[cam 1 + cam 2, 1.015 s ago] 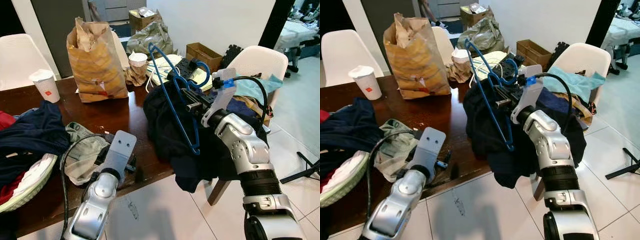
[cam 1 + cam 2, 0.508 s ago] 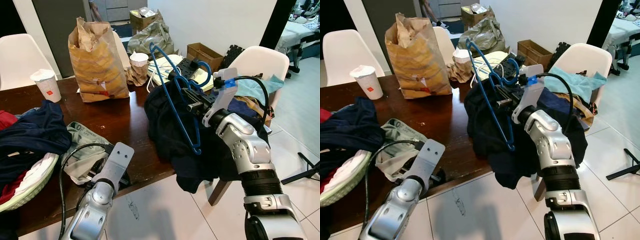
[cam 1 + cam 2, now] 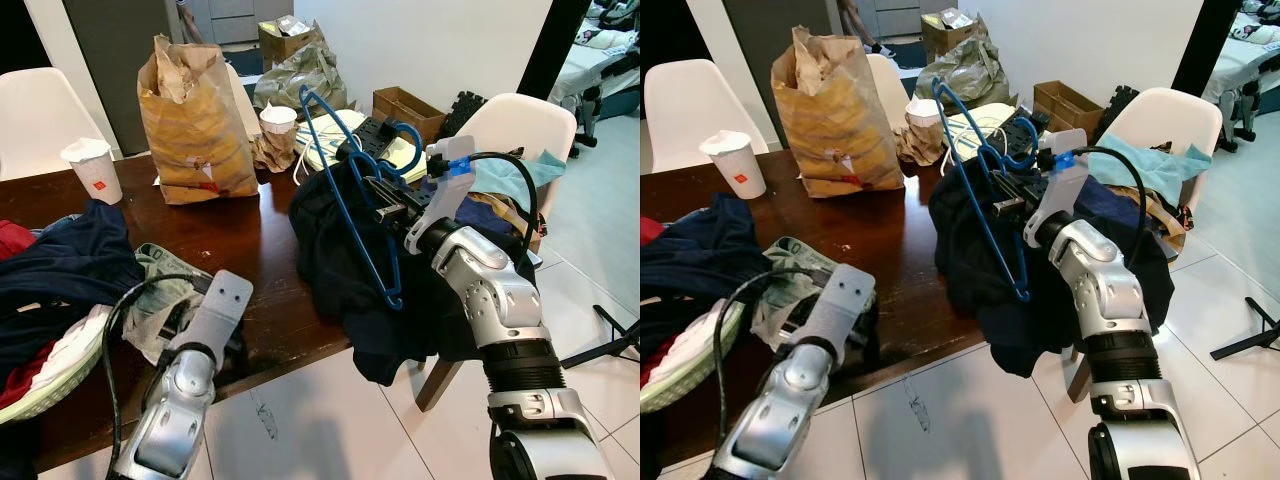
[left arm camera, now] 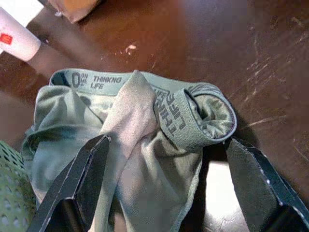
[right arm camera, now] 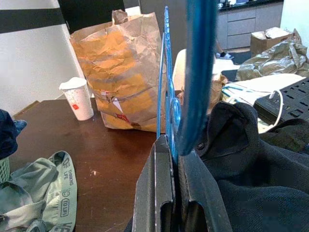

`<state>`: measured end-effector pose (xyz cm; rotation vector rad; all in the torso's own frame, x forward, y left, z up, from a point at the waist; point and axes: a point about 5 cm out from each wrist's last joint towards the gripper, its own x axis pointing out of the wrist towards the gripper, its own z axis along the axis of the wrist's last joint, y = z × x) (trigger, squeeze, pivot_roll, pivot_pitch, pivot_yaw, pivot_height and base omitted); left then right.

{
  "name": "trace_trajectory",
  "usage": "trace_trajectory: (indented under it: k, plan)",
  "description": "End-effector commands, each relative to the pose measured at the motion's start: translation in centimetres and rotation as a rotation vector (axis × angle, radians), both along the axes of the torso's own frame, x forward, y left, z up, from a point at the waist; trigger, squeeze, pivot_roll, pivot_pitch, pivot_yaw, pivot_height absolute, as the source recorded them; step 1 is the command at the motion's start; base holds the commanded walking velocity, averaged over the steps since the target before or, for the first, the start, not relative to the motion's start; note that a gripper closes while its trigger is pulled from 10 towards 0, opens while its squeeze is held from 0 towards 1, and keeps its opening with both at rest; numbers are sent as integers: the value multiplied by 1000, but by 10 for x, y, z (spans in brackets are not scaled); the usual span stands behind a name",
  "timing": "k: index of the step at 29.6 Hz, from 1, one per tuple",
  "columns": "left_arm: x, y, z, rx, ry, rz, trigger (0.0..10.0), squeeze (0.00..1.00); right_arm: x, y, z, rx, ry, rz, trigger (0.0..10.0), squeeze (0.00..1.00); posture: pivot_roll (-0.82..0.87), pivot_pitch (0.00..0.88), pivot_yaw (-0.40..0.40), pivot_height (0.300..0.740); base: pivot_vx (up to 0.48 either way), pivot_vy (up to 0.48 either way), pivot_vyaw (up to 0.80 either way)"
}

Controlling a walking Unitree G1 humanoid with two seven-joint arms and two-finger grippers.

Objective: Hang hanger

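Two grippers: our right gripper point(image 3: 385, 205) pinches the blue hanger point(image 3: 352, 190) over dark clothes point(image 3: 340, 255); our left gripper point(image 4: 164, 193) hovers spread above grey-green underwear point(image 4: 145, 140), near left

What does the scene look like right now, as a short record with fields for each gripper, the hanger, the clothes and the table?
right gripper: shut on the blue hanger, held above the table's right end
blue hanger: tilted, in front of the dark garment
dark garment: draped over the table edge
left gripper: fingers open, over the grey-green underwear
grey-green underwear: crumpled on the table
table: dark wood, also bearing a paper bag and a paper cup
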<state>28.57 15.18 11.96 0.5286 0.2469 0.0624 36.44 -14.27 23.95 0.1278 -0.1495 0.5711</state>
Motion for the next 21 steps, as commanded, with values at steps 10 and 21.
trace_trajectory:
  k: [10,21]
  plan:
    - [3,-18,-4,-102,19,-84,10000,0,-3,-2,1,-10,-1,2,10000,0,-65,72,7,740,0,0,0]
    - [0,-30,-16,-78,82,-176,10000,0,-4,-1,1,-7,-1,4,10000,0,-64,73,10,740,0,0,0]
